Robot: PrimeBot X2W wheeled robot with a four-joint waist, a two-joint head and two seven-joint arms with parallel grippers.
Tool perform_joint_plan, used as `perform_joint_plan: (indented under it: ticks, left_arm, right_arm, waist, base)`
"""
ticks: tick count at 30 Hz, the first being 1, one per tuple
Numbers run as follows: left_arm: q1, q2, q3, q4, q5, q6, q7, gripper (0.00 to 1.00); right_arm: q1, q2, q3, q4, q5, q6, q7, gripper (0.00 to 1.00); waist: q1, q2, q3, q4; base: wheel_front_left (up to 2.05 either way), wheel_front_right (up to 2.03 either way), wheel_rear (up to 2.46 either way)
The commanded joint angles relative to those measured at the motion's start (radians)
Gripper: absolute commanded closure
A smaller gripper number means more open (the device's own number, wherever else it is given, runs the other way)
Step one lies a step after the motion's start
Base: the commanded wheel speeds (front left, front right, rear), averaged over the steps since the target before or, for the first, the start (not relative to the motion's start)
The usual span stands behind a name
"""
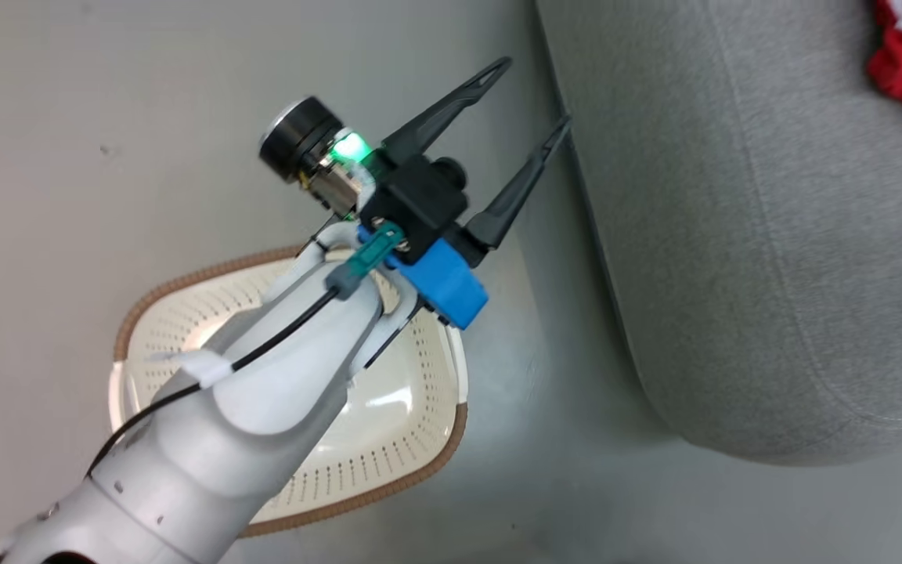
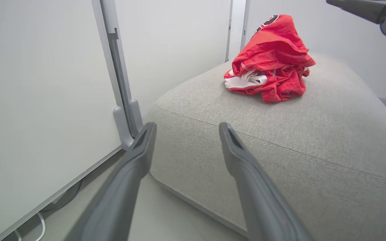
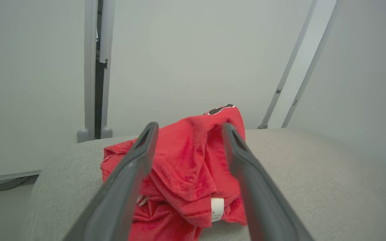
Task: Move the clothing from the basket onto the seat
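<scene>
Right claw (image 3: pixel 189 127) apart over clothing (image 3: pixel 186 167) on seat (image 3: pixel 313 184); left claw (image 1: pixel 537 94) apart beside seat, forearm (image 1: pixel 279 392) masking basket (image 1: pixel 412 368); wall post (image 3: pixel 89 67) behind.

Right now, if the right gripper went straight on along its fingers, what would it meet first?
The right gripper would meet the red clothing on the grey sofa, framed between its open fingers; depth is unclear.

No text can be read in full. Black-and-white lettering (image 3: pixel 220 109) is seen at the top fold of the red clothing (image 3: pixel 183 167) — only curved fragments of characters are shown, too little to be made out. A small white label (image 3: pixel 217 209) is sewn at a hem of the clothing — its print is too small to be read.
</scene>
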Motion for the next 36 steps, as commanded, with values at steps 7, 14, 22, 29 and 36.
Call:
perform_joint_plan:
  ticks: [7, 14, 22, 29, 36]
  left_arm:
    - [0.148, 0.020, 0.126, -0.076, -0.007, 0.041, -0.005, 0.00]
    - [0.305, 0.022, 0.275, -0.133, 0.008, 0.066, -0.004, 0.00]
    - [0.473, -0.004, 0.455, -0.158, 0.048, 0.061, -0.004, 0.00]
    - [0.613, -0.023, 0.579, -0.187, 0.093, 0.046, -0.004, 0.00]
    - [0.729, -0.055, 0.677, -0.219, 0.139, 0.023, -0.004, 0.00]
  right_arm:
    - [0.118, 0.059, 0.134, -0.102, -0.014, 0.001, 0.000, 0.00]
    - [0.216, 0.098, 0.253, -0.153, -0.002, 0.001, 0.000, 0.00]
    - [0.331, 0.137, 0.350, -0.167, 0.016, 0.001, 0.000, 0.00]
    - [0.410, 0.158, 0.406, -0.156, 0.029, 0.001, 0.000, 0.00]
    - [0.466, 0.176, 0.422, -0.148, 0.030, 0.001, 0.000, 0.00]
  waist:
    - [0.0001, 0.0000, -0.189, 0.028]
    - [0.0001, 0.0000, -0.305, 0.082]
    - [0.0001, 0.0000, -0.420, 0.151]
    - [0.0001, 0.0000, -0.482, 0.191]
    - [0.0001, 0.0000, -0.530, 0.224]
  base:
    - [0.00, 0.00, 0.00]
    - [0.00, 0.00, 0.00]
    - [0.00, 0.00, 0.00]
    - [0.00, 0.00, 0.00]
    - [0.00, 0.00, 0.00]
